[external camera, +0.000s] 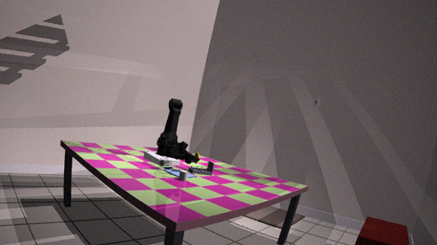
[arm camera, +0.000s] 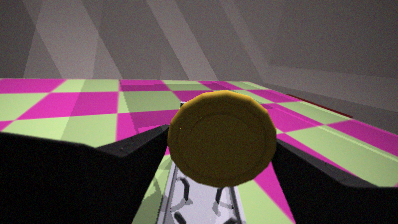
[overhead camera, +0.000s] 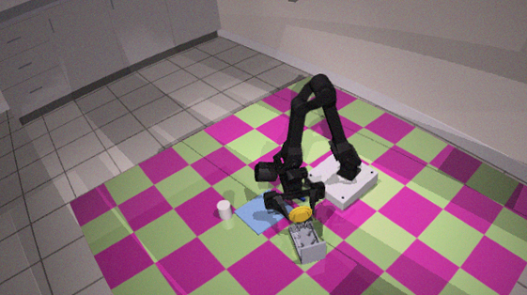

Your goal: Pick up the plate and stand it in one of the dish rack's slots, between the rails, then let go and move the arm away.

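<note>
Two fingers of the pincer (overhead camera: 300,209) (external camera: 197,158) (arm camera: 222,139), wide apart, clamped on opposite edges of the yellow plate (overhead camera: 301,215) (external camera: 198,155) (arm camera: 222,142).

Above the grey dish rack with the tall end panel (overhead camera: 314,253) (external camera: 210,168) (arm camera: 200,207), we find open air beyond the round yellow plate (overhead camera: 301,215) (external camera: 198,156) (arm camera: 222,139). That upright panel blocks low passage at the rack's far end; short dark rails obstruct its inside. The small white cylinder (overhead camera: 225,209) (external camera: 183,175) stands well aside.

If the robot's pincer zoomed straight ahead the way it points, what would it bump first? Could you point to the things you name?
Probably the upright end wall (overhead camera: 314,252) (external camera: 210,168) of the dish rack, but the plate might pass above it; I can't judge the height well.
</note>
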You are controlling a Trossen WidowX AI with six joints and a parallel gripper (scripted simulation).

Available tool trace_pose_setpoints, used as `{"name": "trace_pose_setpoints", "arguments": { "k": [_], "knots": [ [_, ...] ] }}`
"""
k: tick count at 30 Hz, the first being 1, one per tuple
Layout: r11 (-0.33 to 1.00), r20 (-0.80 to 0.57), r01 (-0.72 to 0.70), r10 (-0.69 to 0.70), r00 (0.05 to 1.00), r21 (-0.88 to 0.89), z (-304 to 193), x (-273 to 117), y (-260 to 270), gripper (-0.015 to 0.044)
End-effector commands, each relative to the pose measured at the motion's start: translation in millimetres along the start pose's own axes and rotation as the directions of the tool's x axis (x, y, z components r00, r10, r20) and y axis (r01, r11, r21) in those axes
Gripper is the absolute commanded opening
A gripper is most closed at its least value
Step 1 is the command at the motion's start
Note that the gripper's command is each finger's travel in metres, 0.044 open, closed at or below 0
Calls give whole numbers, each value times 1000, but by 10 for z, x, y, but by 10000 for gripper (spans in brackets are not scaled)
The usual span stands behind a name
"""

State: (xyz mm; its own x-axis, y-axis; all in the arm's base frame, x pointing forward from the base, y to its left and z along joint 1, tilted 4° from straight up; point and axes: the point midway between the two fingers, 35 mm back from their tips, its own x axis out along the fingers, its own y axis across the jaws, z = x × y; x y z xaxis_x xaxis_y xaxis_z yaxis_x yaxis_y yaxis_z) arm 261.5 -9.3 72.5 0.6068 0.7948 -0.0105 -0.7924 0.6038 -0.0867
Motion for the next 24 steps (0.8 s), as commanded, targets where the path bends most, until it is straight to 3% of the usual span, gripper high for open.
{"name": "trace_pose_setpoints", "arguments": {
  "k": [1,24],
  "knots": [
    [1000,-5,0,0,1000,7,-63,9,-22,0],
    [1000,-14,0,0,1000,2,-229,57,-24,0]
  ]
}}
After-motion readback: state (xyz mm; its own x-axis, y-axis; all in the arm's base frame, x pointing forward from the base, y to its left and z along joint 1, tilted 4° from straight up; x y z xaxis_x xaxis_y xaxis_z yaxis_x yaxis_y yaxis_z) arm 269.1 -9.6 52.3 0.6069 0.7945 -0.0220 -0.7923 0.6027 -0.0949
